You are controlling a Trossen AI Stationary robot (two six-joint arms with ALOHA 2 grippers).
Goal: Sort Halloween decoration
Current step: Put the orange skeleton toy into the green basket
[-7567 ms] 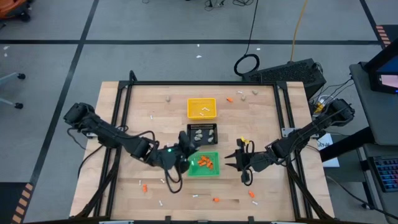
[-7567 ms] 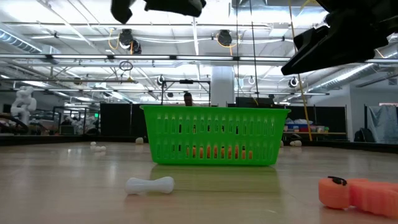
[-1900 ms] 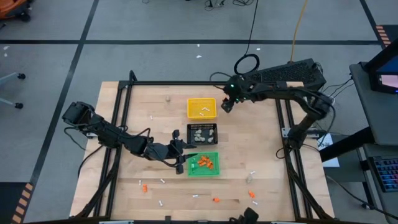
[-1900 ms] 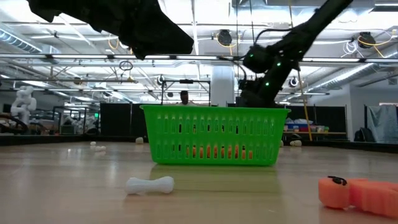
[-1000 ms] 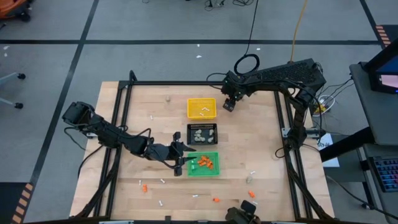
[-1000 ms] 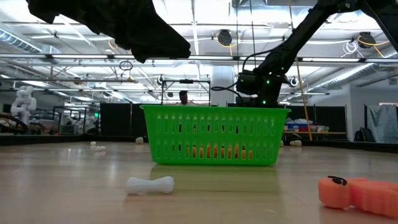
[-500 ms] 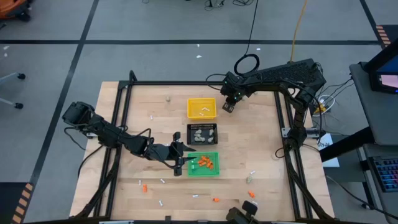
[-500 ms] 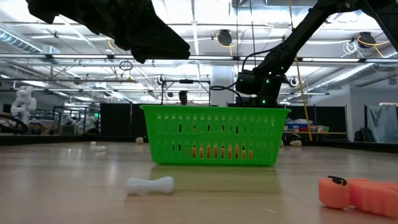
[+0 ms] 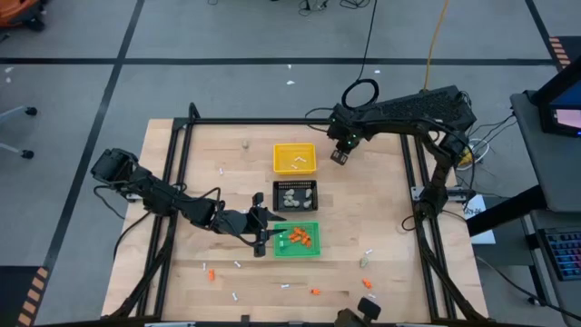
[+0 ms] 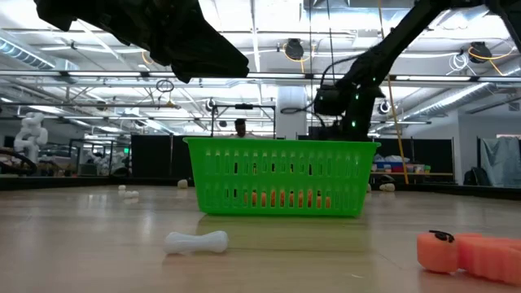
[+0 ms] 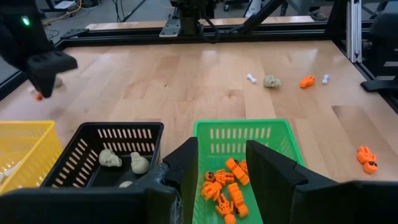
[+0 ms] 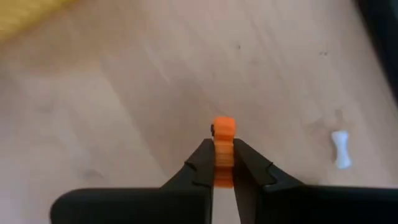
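An orange bit (image 12: 223,146) is being pinched between the fingers of the right end effector (image 12: 223,163), above the bare worktop (image 12: 112,106) in the upper middle of the high view, just right of the yellow tray (image 9: 294,158); a thin white stick (image 12: 339,149) is lying nearby. More orange bits (image 11: 225,183) are lying in the green tray (image 11: 273,134), at the lower centre of the left wrist view, and beige-grey lumps (image 11: 109,157) in the black tray (image 11: 84,137) beside it. The left end effector (image 11: 221,163) is being held partly spread and empty over the green tray's near edge.
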